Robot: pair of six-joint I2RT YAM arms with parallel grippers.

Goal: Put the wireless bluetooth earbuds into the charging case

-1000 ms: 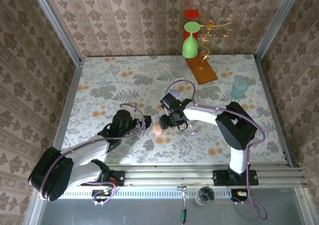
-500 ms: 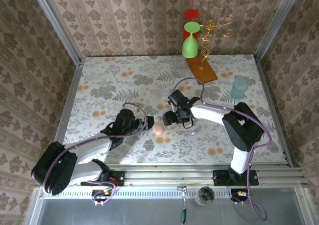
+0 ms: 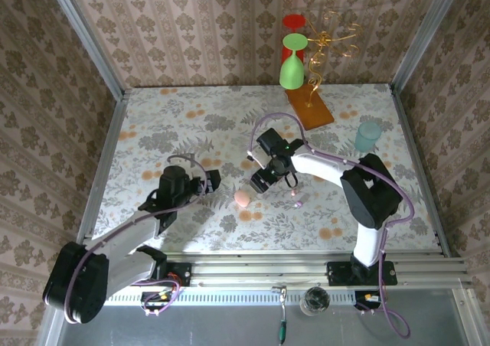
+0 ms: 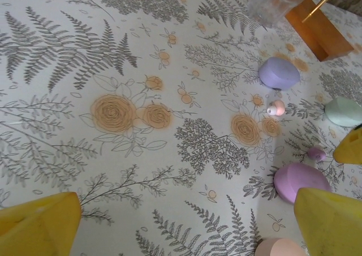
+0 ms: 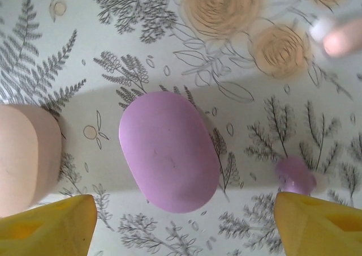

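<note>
A pink-purple pebble case (image 5: 169,151) lies closed on the flowered tablecloth. My right gripper (image 5: 184,227) hangs open just above it, with its yellow fingertips (image 5: 48,225) wide on either side and touching nothing. A tiny lilac earbud (image 5: 294,174) rests just right of the case, and a pale pink earbud (image 4: 276,108) lies farther off. A peach case (image 3: 242,198) sits left of the purple one, between the two grippers. My left gripper (image 3: 207,181) is open and empty, well left of the peach case (image 4: 280,247).
A lilac case (image 4: 279,73) and a mint case (image 4: 343,111) lie farther back. A clear glass (image 4: 277,1) and an orange wooden stand (image 3: 308,107) with a green goblet (image 3: 291,64) are at the back, a teal cup (image 3: 368,135) at the right. Walls enclose the table.
My right gripper's jaws have spread wider and it has shifted slightly back. My left gripper has drawn back to the left, away from the peach case.
</note>
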